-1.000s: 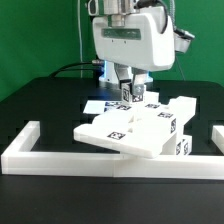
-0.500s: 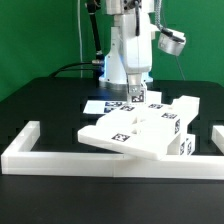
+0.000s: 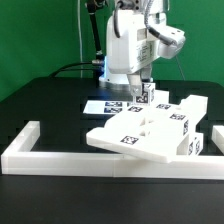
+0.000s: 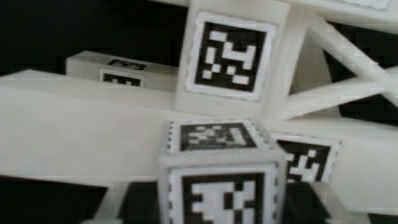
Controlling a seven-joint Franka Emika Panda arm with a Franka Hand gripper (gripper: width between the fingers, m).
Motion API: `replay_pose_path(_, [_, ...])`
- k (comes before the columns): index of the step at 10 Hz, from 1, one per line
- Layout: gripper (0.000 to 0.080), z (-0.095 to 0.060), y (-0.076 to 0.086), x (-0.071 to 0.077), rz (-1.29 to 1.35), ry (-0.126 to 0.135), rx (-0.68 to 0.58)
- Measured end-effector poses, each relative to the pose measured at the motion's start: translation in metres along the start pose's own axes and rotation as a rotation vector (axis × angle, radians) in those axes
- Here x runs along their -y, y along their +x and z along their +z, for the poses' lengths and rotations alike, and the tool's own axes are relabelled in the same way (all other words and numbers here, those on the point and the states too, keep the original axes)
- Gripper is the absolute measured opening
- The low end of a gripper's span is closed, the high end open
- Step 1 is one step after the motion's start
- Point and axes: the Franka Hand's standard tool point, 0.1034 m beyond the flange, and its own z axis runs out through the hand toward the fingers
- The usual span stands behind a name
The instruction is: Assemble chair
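The chair parts are white, tagged blocks joined in a cluster; a flat seat slab lies tilted near the front rail, with blocky pieces at the exterior view's right. My gripper hangs over the slab's rear edge, shut on a short white tagged leg that stands upright into the cluster. In the wrist view the leg sits between my dark fingers, my gripper closed on its sides. Beyond it stand a tagged upright bar and white slats.
A low white border rail runs along the front and both sides of the black table. The marker board lies flat behind the cluster. The arm's base and cables stand at the back before a green curtain.
My wrist has turned and the gripper has shifted toward the exterior view's right with the leg. The seat slab and joined parts have swung the same way.
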Motion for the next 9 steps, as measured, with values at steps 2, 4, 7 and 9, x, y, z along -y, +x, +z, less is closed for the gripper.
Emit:
replay_pose_path(2, [0.0289, 0.0, -0.003, -0.001, 0.142, -0.001, 0.007])
replay_pose_path(4, [0.0289, 0.001, -0.008, -0.004, 0.239, -0.012, 0.013])
replay_pose_path(7, [0.0289, 0.002, -0.02, -0.012, 0.245, -0.023, 0.021])
replay_pose_path(9, [0.0289, 0.002, -0.028, -0.015, 0.253, -0.025, 0.034])
